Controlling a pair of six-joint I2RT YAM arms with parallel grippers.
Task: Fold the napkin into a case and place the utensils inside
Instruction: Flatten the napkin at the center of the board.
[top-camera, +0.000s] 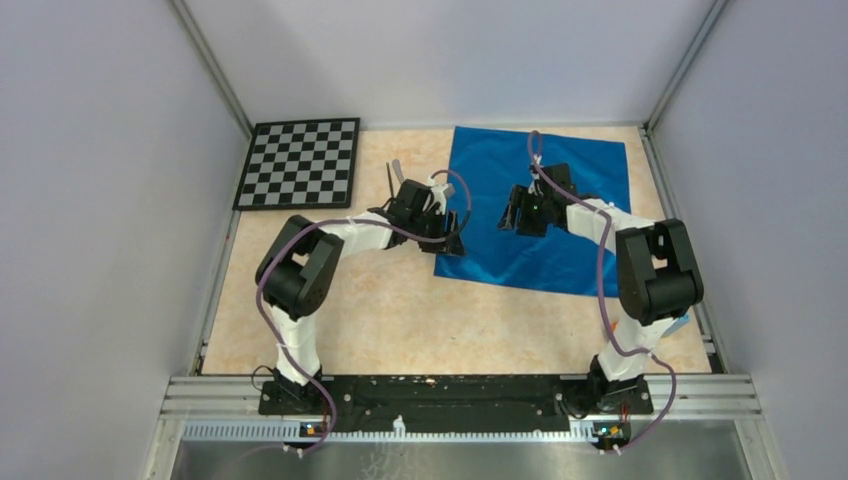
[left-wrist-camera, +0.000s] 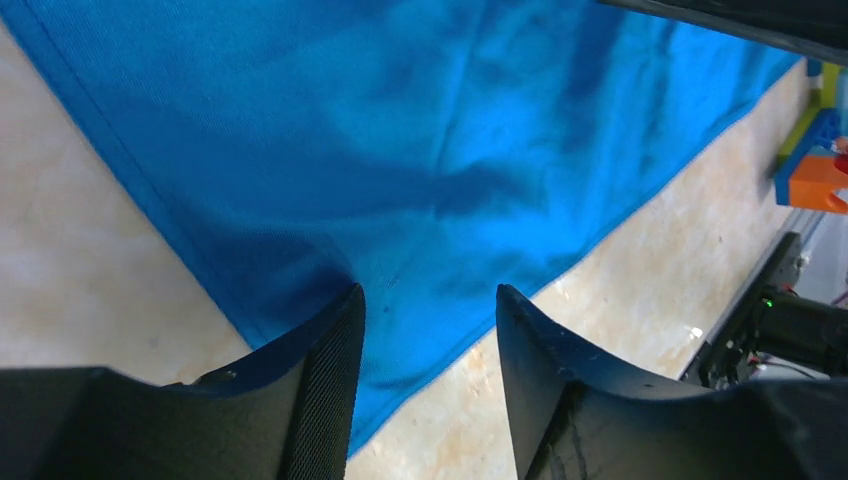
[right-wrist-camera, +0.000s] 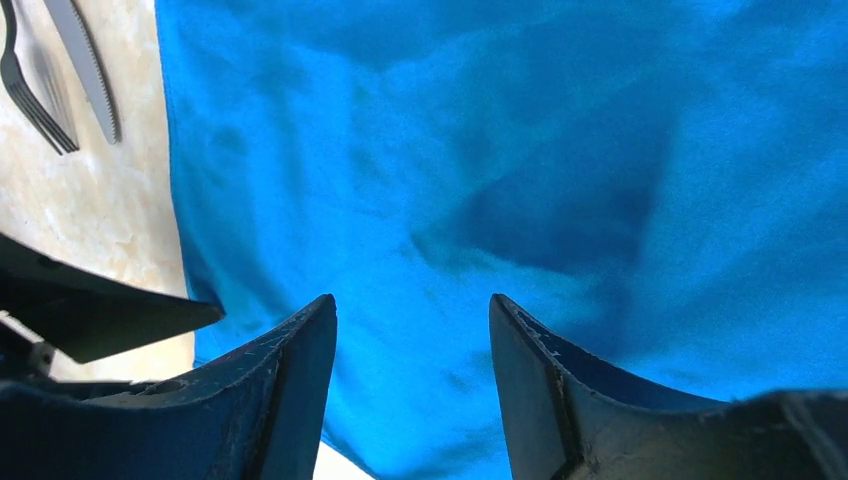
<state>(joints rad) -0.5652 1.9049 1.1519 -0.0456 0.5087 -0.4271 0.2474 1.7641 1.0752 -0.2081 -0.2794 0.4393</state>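
Left gripper (left-wrist-camera: 430, 295) and right gripper (right-wrist-camera: 412, 300) hover open-jawed and empty above the napkin (top-camera: 540, 210) — spread flat on the worktop (top-camera: 380, 320), no fold visible, so the folding seems not yet begun — while fork (right-wrist-camera: 25, 90) and knife (right-wrist-camera: 85, 65) lie off its left edge, still to be tucked in.

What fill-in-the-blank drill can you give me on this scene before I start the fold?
1. The blue napkin lies spread flat, not yet ____.
2. The fork and knife lie on the bare table, to the napkin's ____.
3. The left claw and right claw hover over the napkin, gripping nothing, jaws ____.

Missing words: folded; left; open.
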